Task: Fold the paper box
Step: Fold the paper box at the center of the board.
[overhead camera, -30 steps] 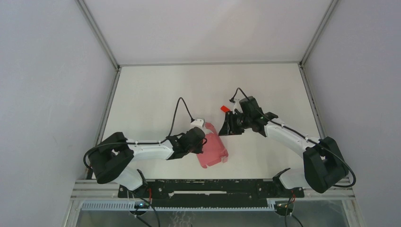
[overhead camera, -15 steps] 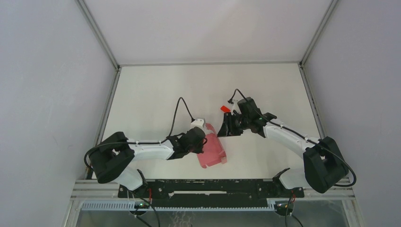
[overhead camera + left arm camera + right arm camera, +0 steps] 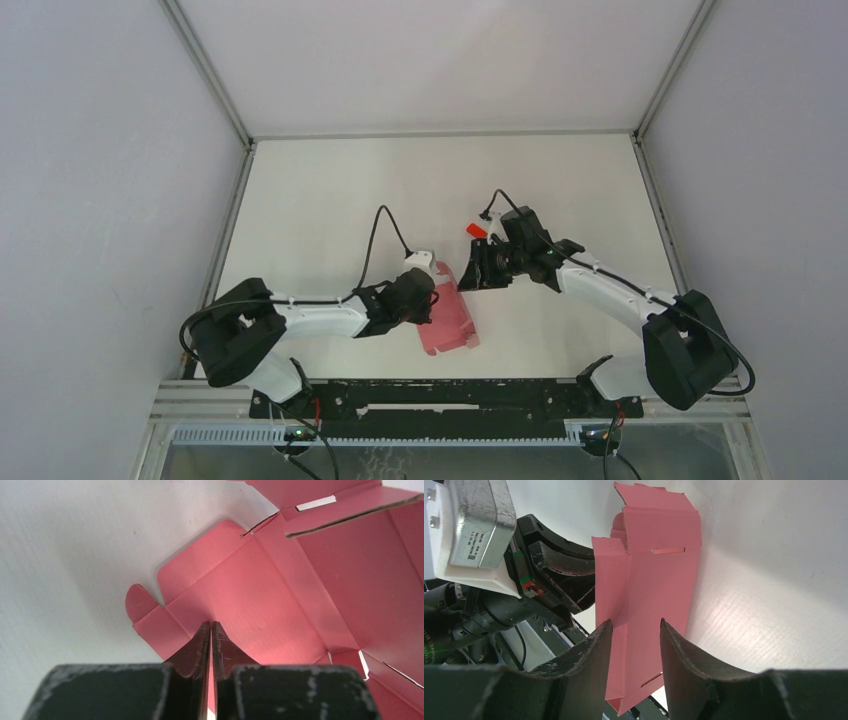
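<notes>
Pressing on the pink thin cardboard paper box [image 3: 260,595], a matte piece with flaps and tabs, with the left gripper [image 3: 210,625]: fingers pressed tight together, nothing between them. Lay mostly flat on the white table [image 3: 330,200] ahead of those fingertips, with one panel raised on edge to their right. Held the right gripper [image 3: 634,622] half apart, nothing between its fingers. Faced the long pink panel straight ahead of that gap; could not tell any contact. Noted a tiny bright red rectangular block [image 3: 476,230] just beside the right fingers, apart from the box.
</notes>
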`<state>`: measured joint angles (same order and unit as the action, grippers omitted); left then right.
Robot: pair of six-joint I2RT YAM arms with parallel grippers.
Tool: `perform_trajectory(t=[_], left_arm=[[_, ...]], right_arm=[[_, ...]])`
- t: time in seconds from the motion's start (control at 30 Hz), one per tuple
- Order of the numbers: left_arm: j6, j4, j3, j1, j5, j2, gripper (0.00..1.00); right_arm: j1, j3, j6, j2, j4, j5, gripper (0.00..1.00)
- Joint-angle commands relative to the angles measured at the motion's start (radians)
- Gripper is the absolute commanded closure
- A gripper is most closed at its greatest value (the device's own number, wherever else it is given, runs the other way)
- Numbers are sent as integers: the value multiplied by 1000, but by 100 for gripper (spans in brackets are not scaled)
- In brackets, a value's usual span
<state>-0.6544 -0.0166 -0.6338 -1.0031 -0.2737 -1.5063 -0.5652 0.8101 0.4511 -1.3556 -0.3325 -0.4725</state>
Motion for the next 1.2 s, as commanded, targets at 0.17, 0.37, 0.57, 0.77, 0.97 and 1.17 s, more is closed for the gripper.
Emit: perform_trajectory(t=[0.17, 0.37, 0.57, 0.77, 0.97, 1.17], left_arm=[[6, -6, 9, 0, 29, -30, 92], [6, -8, 11, 0, 30, -28, 92], [7, -8, 8, 0, 31, -33, 93], [10, -7, 3, 0, 34, -40, 92], [12, -7, -1, 0, 36, -44, 92], [14, -5, -6, 0, 40, -46, 92]], right_arm=[[-20, 3, 10, 39, 47, -31, 49], [-41, 3, 12, 21, 59, -33, 49], [-53, 3, 20, 23, 69, -34, 49], [-63, 3, 16, 12, 67, -35, 49], [-67, 3, 9, -7, 66, -35, 50], [-74, 3, 10, -28, 70, -30, 52]])
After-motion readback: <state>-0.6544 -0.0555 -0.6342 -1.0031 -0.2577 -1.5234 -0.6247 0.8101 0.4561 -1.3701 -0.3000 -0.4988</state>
